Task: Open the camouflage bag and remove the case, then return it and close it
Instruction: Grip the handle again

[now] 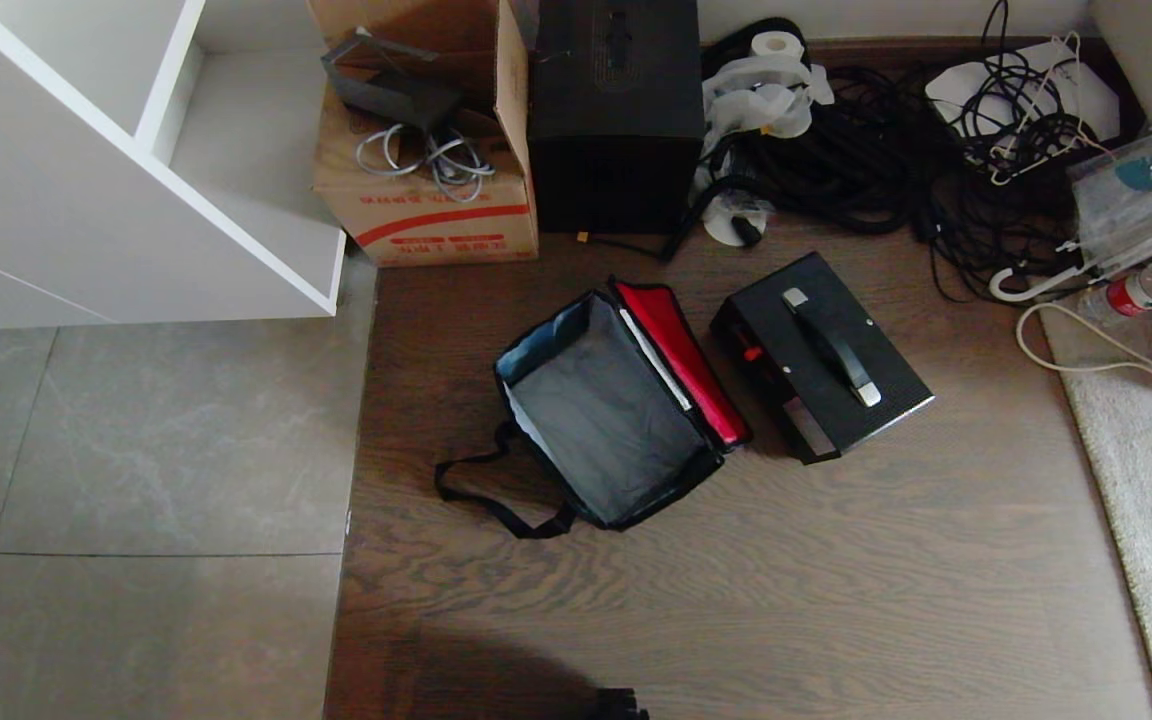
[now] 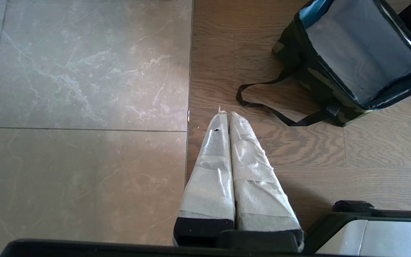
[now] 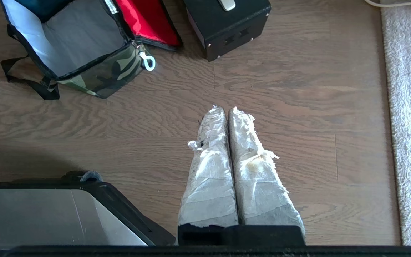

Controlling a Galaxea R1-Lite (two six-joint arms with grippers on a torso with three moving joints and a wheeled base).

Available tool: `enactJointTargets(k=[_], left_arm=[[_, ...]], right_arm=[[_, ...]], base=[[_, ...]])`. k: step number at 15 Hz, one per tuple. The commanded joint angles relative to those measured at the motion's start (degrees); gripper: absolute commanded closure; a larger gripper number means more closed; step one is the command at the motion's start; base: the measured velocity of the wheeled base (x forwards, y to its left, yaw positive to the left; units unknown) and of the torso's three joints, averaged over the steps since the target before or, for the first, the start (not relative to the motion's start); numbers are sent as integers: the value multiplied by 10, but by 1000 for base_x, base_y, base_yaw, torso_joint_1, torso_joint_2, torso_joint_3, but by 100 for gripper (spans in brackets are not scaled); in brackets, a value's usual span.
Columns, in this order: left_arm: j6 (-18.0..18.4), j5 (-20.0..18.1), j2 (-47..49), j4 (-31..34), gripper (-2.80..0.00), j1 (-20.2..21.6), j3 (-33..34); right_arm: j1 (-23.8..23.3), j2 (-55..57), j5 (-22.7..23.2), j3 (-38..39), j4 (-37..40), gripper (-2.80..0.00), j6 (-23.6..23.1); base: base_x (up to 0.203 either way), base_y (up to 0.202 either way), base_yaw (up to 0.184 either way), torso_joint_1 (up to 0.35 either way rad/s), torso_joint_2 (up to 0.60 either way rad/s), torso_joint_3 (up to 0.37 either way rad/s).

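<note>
Bag point(image 1: 604, 410) open, case point(image 1: 822, 355) beside it; both hands point(image 2: 226, 113) point(image 3: 225, 109) pressed closed (empty), well apart.

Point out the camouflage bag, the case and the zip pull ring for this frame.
camouflage bag point(image 1: 606, 420): head view, on its grey lining, lid open.
case point(image 1: 871, 345): head view, on the black top beside the handle.
zip pull ring point(image 3: 150, 63): right wrist view, on the white loop at the bag's corner.
</note>
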Motion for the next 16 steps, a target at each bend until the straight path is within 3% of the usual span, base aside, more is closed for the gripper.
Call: enactJointTargets(k=[1, 16], left_arm=[[0, 0, 1, 0, 0, 0, 5], [0, 0, 1, 0, 0, 0, 5]], right_arm=[[0, 1, 0, 0, 0, 0, 0], [0, 1, 0, 0, 0, 0, 0]], base=[[0, 0, 0, 0, 0, 0], [0, 0, 0, 0, 0, 0]])
